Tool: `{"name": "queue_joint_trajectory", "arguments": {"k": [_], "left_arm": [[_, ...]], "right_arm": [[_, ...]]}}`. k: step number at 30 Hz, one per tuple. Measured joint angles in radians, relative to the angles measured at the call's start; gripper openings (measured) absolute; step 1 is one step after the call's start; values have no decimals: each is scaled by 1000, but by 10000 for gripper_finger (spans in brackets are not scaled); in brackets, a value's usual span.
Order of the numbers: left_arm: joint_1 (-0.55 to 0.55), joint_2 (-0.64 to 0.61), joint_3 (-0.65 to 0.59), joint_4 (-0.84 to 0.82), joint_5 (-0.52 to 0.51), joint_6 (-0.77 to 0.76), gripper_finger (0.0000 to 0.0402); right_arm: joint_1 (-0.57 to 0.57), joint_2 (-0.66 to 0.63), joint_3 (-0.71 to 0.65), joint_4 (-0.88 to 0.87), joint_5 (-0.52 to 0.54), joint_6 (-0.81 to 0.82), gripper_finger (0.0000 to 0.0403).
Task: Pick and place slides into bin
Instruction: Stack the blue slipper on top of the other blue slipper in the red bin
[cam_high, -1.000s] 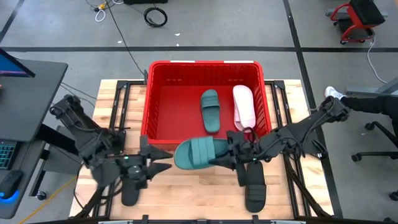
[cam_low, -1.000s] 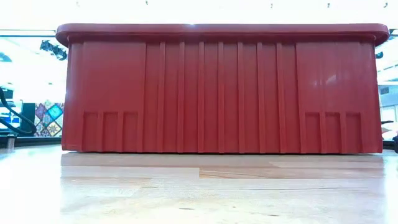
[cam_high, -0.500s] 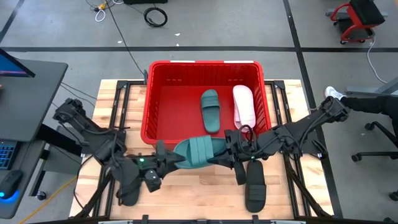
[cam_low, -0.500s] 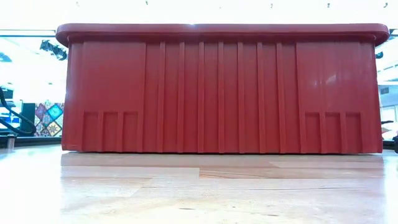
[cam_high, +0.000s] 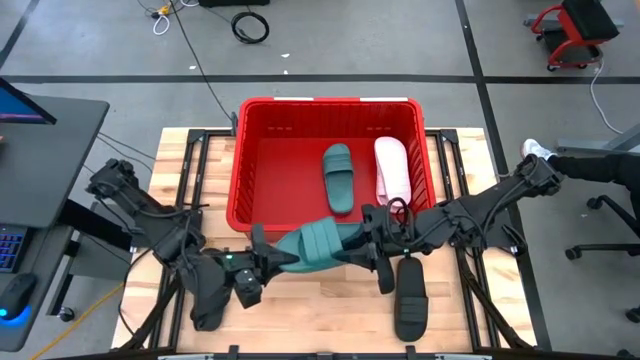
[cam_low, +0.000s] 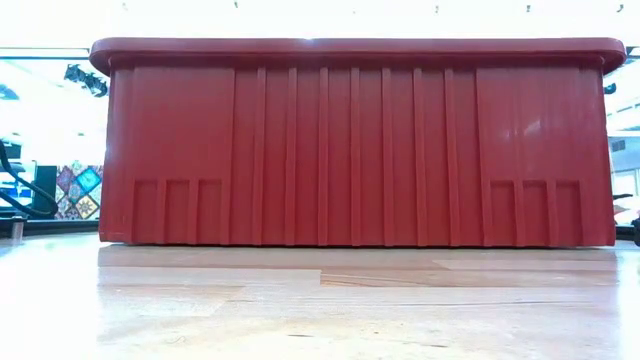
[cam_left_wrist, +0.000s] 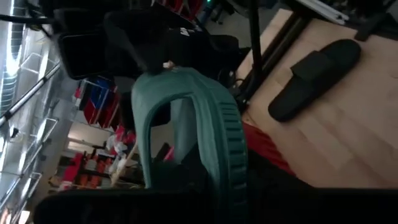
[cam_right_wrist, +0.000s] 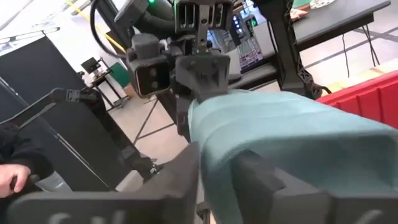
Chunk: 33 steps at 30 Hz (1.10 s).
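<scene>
A dark teal slide (cam_high: 322, 243) hangs between my two grippers, just in front of the near wall of the red bin (cam_high: 250, 150). My left gripper (cam_high: 283, 260) is shut on its left end and my right gripper (cam_high: 360, 247) is opening around its right end. Inside the bin a second teal slide (cam_high: 338, 178) and a pale pink slide (cam_high: 392, 172) lie on the floor. One black slide (cam_high: 410, 300) lies on the table at the near right. Another black slide (cam_high: 205, 305) lies under my left arm. The low view shows only the bin's wall (cam_low: 350, 150). My left gripper comes in level from the table's left and pinches the slide's left end (cam_right_wrist: 205, 93) between its two fingers. The slide is lifted clear of the table, with its ribbed strap (cam_left_wrist: 214, 124) arching just ahead of the fingers. My right gripper comes in level from the table's right, and the slide's right end (cam_right_wrist: 217, 180) sits between its two fingers (cam_right_wrist: 183, 171). The slide runs away from it toward my left gripper (cam_right_wrist: 202, 68). It is off the table and tipped onto one long edge.
The wooden table (cam_high: 320, 310) has bare boards between the two black slides. The bin stands at the table's far middle, with metal frame rails (cam_high: 195, 170) on either side of it. A person's leg and shoe (cam_high: 540, 152) show beyond the right edge.
My left gripper has gone toward the table's right, reached the teal slide's left end and shut on it. The slide, held until now by my right gripper, has tipped a little onto its edge and stays clear of the table.
</scene>
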Motion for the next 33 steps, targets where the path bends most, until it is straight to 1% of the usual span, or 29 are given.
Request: {"name": "queue_joint_trajectory", "arguments": {"k": [4,9,13,15,20,22,24,27,30,33], "left_arm": [[-33,-5,0,16,-67,-1,46],[-59,-39,-1,19,-172,-79,46],[-66,-84,-1,19,-283,-196,46],[-63,-111,-1,19,-306,-284,46],[-8,-162,0,24,-304,-462,46],[25,-165,0,48,-307,-499,46],[59,-165,0,96,-305,-515,46],[103,-165,0,174,-265,-506,46],[147,-156,-1,263,-207,-447,46],[171,-155,-1,354,-164,-378,46]], "right_arm": [[1,-29,3,-12,-1,-41,170],[3,-110,19,-37,35,-139,245],[3,-215,20,-88,53,-189,288],[3,-262,21,-141,80,-190,303],[2,-326,20,-302,142,-157,325],[2,-327,20,-353,175,-114,332],[-1,-310,20,-401,212,-36,341],[-26,-264,20,-441,294,114,360],[-58,-212,19,-419,349,231,381],[-109,-175,19,-291,330,270,396]]}}
